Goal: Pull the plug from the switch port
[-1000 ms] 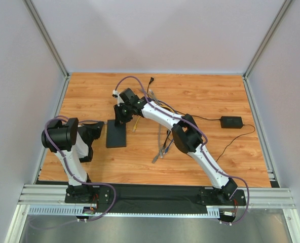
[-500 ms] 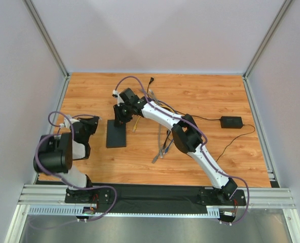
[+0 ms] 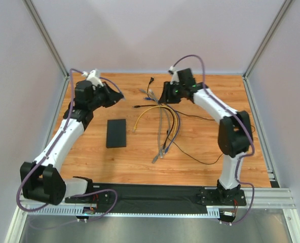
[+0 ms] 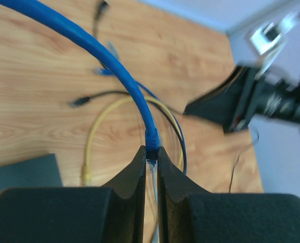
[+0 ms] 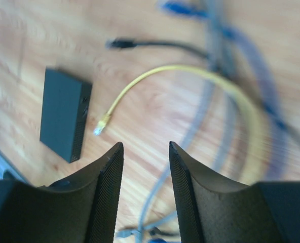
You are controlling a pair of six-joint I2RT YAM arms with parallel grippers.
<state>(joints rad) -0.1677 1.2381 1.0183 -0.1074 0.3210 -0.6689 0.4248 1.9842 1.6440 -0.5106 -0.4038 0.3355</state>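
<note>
Wood tabletop [image 3: 140, 162]: switch [image 3: 116, 133] lies apart from left fingers [image 4: 132, 174] pinching blue plug [image 4: 151, 139], right fingers [image 5: 107, 187] parted.

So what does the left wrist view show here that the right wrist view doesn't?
Left wrist only: the left gripper shut on the blue cable at its plug end. Right wrist only: the right gripper open and empty, and the narrow side face of the black box. Both: the box, the yellow cable and the wooden table.
</note>
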